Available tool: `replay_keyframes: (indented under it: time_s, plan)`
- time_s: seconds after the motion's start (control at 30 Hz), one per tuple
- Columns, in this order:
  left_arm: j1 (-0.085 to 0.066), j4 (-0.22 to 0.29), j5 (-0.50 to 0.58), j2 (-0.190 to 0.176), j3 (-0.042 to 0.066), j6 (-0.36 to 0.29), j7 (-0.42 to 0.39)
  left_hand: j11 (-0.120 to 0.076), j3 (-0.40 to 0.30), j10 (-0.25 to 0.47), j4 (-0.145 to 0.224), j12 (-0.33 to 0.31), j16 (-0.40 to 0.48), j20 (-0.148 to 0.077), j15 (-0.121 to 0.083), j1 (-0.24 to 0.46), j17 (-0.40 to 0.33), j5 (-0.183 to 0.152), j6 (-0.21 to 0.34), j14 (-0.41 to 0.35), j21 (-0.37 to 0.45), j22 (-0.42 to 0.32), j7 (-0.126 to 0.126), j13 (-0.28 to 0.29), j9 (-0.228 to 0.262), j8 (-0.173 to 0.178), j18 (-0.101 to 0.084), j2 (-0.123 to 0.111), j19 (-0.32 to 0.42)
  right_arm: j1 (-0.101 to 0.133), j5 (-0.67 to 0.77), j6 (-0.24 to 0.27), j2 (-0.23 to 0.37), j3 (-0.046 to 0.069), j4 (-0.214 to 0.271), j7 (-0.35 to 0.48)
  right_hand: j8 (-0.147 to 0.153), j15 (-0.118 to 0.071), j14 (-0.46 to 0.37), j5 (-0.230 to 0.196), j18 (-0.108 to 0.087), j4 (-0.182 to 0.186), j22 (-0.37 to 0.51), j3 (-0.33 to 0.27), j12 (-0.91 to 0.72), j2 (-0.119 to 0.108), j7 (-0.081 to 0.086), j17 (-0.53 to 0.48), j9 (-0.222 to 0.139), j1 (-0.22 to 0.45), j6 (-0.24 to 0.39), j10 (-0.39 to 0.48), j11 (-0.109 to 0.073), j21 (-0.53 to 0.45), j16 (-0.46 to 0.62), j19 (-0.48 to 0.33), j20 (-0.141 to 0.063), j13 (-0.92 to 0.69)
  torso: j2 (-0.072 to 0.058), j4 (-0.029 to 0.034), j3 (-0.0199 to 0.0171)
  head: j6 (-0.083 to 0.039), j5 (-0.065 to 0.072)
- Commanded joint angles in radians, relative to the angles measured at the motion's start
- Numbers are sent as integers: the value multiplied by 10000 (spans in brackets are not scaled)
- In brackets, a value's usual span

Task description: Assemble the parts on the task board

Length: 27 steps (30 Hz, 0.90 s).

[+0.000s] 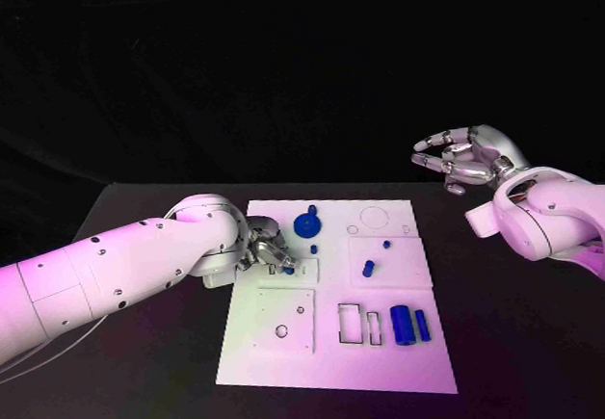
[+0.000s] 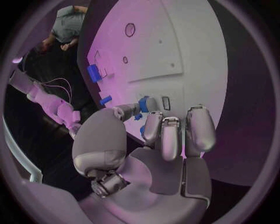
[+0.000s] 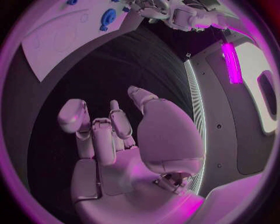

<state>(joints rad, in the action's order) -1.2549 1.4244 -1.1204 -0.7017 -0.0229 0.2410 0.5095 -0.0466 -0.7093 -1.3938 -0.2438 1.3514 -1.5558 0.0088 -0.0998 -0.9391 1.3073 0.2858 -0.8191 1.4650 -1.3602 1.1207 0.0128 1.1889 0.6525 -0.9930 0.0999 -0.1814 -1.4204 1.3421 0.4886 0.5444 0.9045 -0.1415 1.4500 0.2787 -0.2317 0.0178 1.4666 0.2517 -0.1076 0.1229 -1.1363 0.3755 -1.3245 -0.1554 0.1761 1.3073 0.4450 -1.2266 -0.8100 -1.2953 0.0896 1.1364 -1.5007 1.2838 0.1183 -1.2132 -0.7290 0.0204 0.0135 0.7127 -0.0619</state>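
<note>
The white task board [image 1: 344, 361] lies in the middle of the table. My left hand [image 1: 265, 250] rests at the board's left edge and pinches a small blue part [image 2: 143, 103] between thumb and a finger, close to a small slot [image 2: 165, 103]. A round blue part [image 1: 307, 226] stands near the board's far edge, with a small blue piece [image 1: 314, 249] just before it. Another blue piece [image 1: 368, 268] lies mid-board. Two longer blue parts [image 1: 401, 325] lie at the near right beside a rectangular recess [image 1: 352, 323]. My right hand [image 1: 466, 157] hangs raised off the board's right side, fingers apart, holding nothing.
The black table [image 1: 535, 348] surrounds the board, with bare room to its right and front. The board's near-left panel [image 1: 285, 320] has a round hole in it. My left forearm [image 1: 112, 271] lies across the table's left side.
</note>
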Motion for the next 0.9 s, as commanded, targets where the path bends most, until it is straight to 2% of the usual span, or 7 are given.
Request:
replay_keyframes:
  time_s: [0.03,0.33,0.67,0.9]
  plan:
    - [38,9,4,41,-26,211,35,-43,79,12,-19,46,-52,-61,-73,94,2353,-65,-15,989,57,-4,48,-14,-14,33,-141,-4,-29,-5,41,-82,6,0,11,113,-23,-51,462,32,-67,67,5,5,22,47,-18,95,-15,77,24,-23,-14,-50,61,-70,-8,7,1,-2,-1,4,5]
    - [38,13,4,41,-26,234,33,-43,271,5,-75,55,-52,-60,-73,97,2353,-86,-25,989,59,-1,46,0,-11,40,-142,-56,-32,-5,41,-79,19,0,10,123,-23,-51,462,32,-67,67,5,5,22,47,-18,95,-15,77,24,-23,-14,-50,61,-70,-8,7,0,3,6,10,16]
    - [38,47,5,28,-23,146,20,-43,1248,-3,-405,58,-52,-61,-76,170,2352,-116,-89,989,80,-11,45,6,-14,76,-141,-240,-38,-6,39,-71,22,0,5,140,-29,-52,461,32,-69,81,12,-4,20,46,-19,93,-17,95,23,-26,-14,-60,63,-73,-9,5,1,2,7,8,26]
    - [39,57,-1,17,-20,128,16,-44,1387,-2,-426,56,-49,-64,-74,164,2343,-117,-97,987,82,-11,43,1,-15,82,-140,-254,-40,-7,38,-64,24,0,1,150,-34,-52,459,32,-70,93,18,-12,25,44,-19,81,-18,110,24,-21,-14,-68,67,-76,-9,14,-1,-2,2,6,29]
